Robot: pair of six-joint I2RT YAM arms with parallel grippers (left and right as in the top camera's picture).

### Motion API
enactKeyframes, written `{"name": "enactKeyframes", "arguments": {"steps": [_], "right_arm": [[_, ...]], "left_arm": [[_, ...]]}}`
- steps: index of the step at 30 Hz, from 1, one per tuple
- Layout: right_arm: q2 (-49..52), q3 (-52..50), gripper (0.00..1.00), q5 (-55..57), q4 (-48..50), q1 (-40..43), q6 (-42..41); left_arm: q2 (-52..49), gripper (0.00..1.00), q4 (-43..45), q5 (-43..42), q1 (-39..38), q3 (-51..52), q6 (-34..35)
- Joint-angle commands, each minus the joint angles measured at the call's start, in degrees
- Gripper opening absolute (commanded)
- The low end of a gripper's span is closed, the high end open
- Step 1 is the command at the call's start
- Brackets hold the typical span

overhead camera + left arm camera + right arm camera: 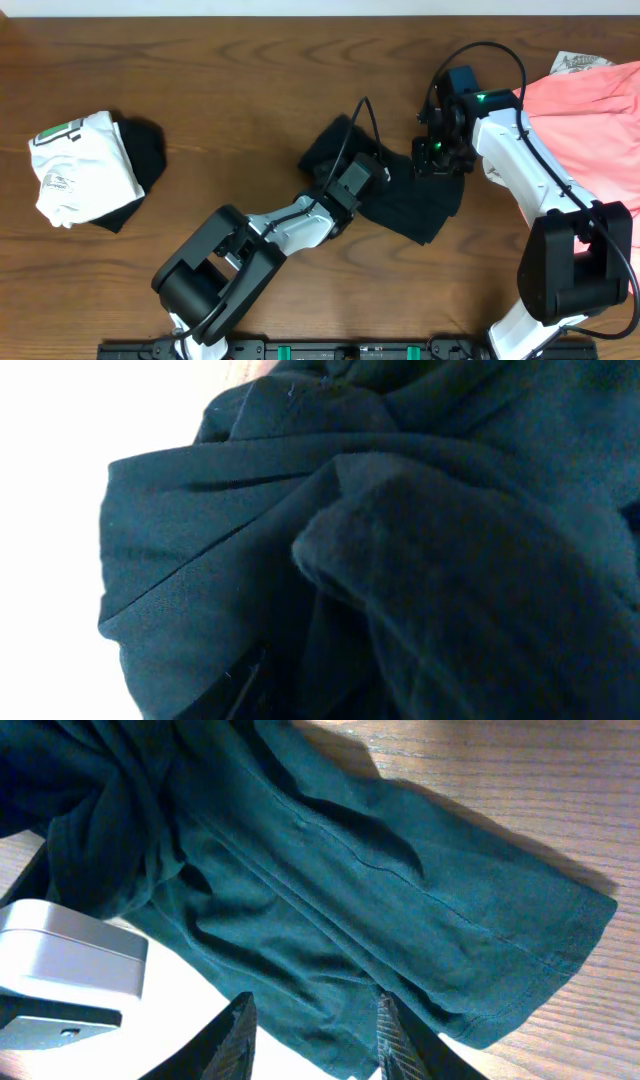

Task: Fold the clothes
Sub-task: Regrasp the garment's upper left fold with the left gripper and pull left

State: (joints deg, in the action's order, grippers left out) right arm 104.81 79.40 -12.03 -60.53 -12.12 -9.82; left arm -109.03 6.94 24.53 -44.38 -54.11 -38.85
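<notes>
Mid-table (250, 60), a black shirt (420, 205) lay crumpled between the two arms, not yet folded. It was thin, limp knit that looked light and would likely sag and bunch wherever it was lifted. It would drag on the wood rather than slide as a sheet. The stitched hem (540, 970) and the corners at its ends looked like the surest places to take hold, with one gripper at each end so the cloth could be drawn flat. The shirt was plain and dark, creased in long ridges. One flat panel ran out to the hem, and a heaped mass of folds sat at the other side.

A pink garment (590, 110) sprawled loose at the table's right edge. At the left, a white shirt (75, 160) with green print sat folded on a black garment (145, 155).

The left gripper (368, 178) pressed into the heaped side of the shirt. Its own camera showed only dark cloth at close range, so whether it was gripping could not be told. The right gripper (315, 1005) hung just over the shirt's far edge. Its fingers (240, 1035) stood apart, and nothing appeared to be pinched between them.
</notes>
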Motion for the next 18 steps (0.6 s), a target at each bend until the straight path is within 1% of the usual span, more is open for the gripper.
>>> {"name": "enactKeyframes", "arguments": {"steps": [1,6,11,15,18], "right_arm": [[-0.9,0.42,0.39,-0.44,0.13,0.07,0.87],[-0.87,0.42,0.39,-0.44,0.13,0.07,0.87],[-0.87,0.42,0.39,-0.42,0.15,0.07,0.9],[-0.87,0.42,0.39,-0.42,0.13,0.07,0.9],[-0.87,0.42,0.39,-0.42,0.09,0.07,0.9]], "left_arm": [[-1.31,0.36,0.57,5.14,0.07,0.59,0.09],[3.39,0.4,2.69,8.02,0.9,0.59,1.14],[11.37,0.44,3.02,7.76,4.44,0.59,10.38],[15.63,0.47,2.89,2.89,8.61,0.59,15.28],[16.57,0.48,1.77,-3.48,13.27,0.59,21.49]]}}
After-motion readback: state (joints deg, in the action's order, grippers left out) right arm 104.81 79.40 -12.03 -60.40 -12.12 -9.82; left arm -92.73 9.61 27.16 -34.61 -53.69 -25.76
